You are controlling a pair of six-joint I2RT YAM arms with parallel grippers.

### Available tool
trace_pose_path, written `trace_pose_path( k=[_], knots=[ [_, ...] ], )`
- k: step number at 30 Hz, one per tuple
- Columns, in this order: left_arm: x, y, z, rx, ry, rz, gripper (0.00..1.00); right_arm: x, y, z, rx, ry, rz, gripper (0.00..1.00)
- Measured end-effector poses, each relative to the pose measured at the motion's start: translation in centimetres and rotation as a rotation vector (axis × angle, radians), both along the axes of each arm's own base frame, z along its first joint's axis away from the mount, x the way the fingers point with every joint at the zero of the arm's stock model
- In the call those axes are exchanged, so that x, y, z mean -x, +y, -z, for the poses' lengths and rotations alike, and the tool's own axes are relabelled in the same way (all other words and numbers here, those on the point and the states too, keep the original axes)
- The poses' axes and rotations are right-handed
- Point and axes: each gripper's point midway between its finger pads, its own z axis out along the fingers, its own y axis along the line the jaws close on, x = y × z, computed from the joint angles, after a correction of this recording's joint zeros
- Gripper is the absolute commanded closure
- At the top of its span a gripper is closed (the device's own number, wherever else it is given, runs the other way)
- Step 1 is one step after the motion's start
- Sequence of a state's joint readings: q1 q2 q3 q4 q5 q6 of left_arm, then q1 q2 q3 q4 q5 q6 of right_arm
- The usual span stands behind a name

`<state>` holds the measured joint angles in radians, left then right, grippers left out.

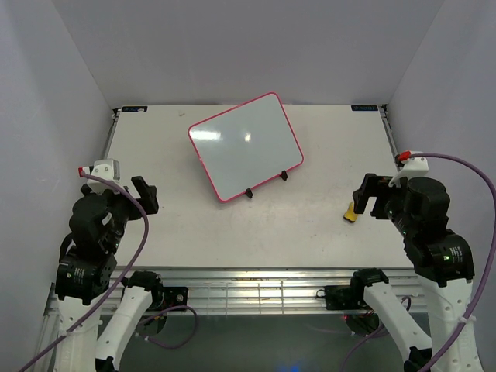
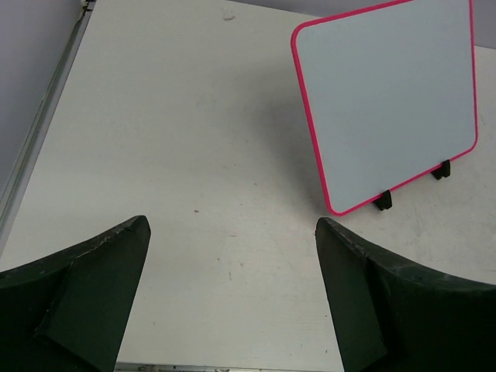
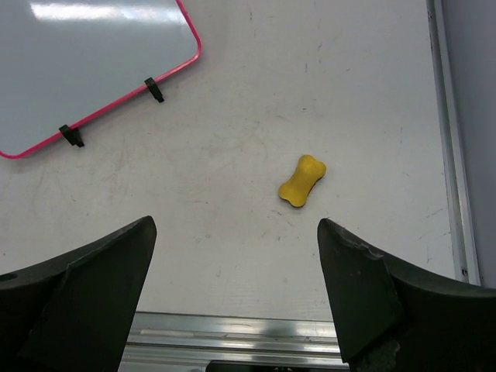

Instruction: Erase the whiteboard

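Observation:
The whiteboard, glossy white with a pink-red frame, leans on a thin black stand at the middle back of the table. Its face is blank, with no writing that I can see. It also shows in the left wrist view and the right wrist view. A small yellow bone-shaped eraser lies on the table at the right, also in the right wrist view. My left gripper is open and empty at the left. My right gripper is open and empty, high above the table.
The white table has a metal rail along its near edge and rails at both sides. Grey walls close in the table at the left, right and back. The stand's two black clips stick out under the board's lower edge.

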<state>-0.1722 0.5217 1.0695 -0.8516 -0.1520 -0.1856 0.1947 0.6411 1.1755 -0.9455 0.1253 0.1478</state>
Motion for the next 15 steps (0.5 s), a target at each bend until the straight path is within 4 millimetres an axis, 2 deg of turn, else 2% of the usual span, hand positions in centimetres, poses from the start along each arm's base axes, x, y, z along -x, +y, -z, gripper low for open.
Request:
trace_pose_path(
  k=[6, 15],
  knots=[
    [0.3, 0.9, 0.4, -0.002, 0.016, -0.060, 0.02, 0.5, -0.5, 1.8, 0.029, 0.032, 0.019, 0.10],
    [0.1, 0.9, 1.7, 0.003, 0.044, -0.067, 0.02, 0.2, -0.8, 2.3, 0.045, 0.052, 0.034, 0.10]
  ],
)
